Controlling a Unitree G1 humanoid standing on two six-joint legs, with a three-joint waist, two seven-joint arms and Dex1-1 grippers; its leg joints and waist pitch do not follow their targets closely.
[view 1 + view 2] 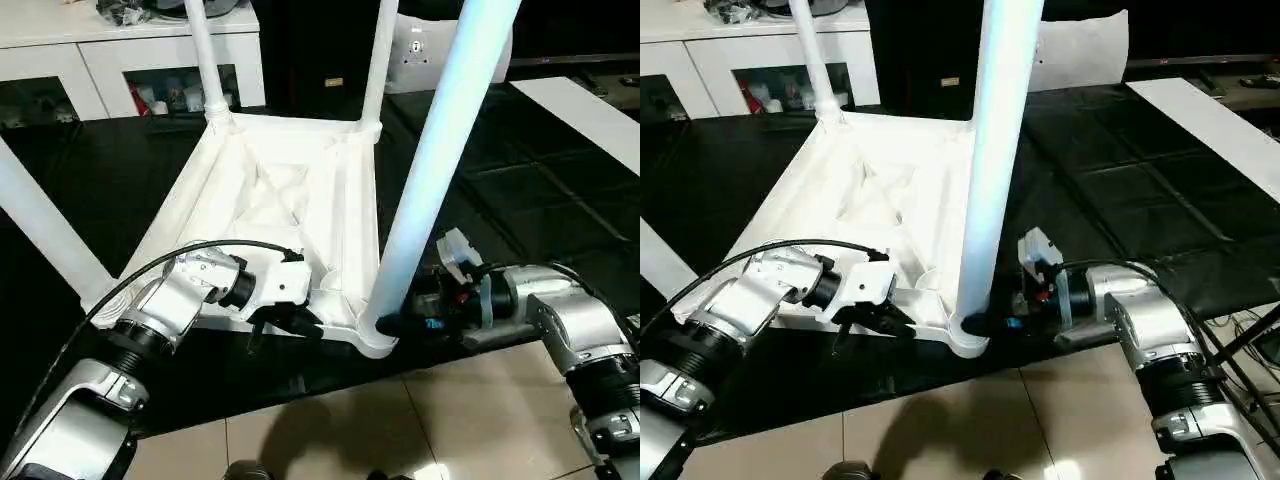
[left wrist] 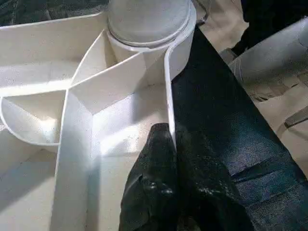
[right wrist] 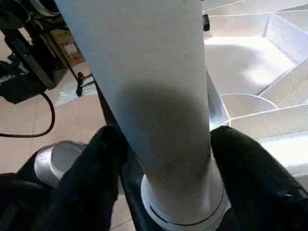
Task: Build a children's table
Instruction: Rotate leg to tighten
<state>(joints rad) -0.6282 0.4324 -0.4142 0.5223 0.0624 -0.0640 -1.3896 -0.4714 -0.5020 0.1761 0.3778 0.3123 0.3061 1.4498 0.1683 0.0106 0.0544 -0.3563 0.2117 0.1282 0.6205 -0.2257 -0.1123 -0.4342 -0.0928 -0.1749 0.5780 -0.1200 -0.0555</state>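
Tabletop (image 1: 270, 200) upside down on black mat (image 1: 520, 180), ribs up. Near-corner leg (image 1: 440, 170) upright in socket, long axis vertical, between right gripper (image 3: 163, 159) fingers straddling its base; contact unclear. Left gripper (image 2: 173, 168) pinched shut on near rim beside it.

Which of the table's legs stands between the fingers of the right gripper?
The near-right leg, the big one closest to the camera. The right gripper straddles its base at the corner socket; the other legs stand away from it.
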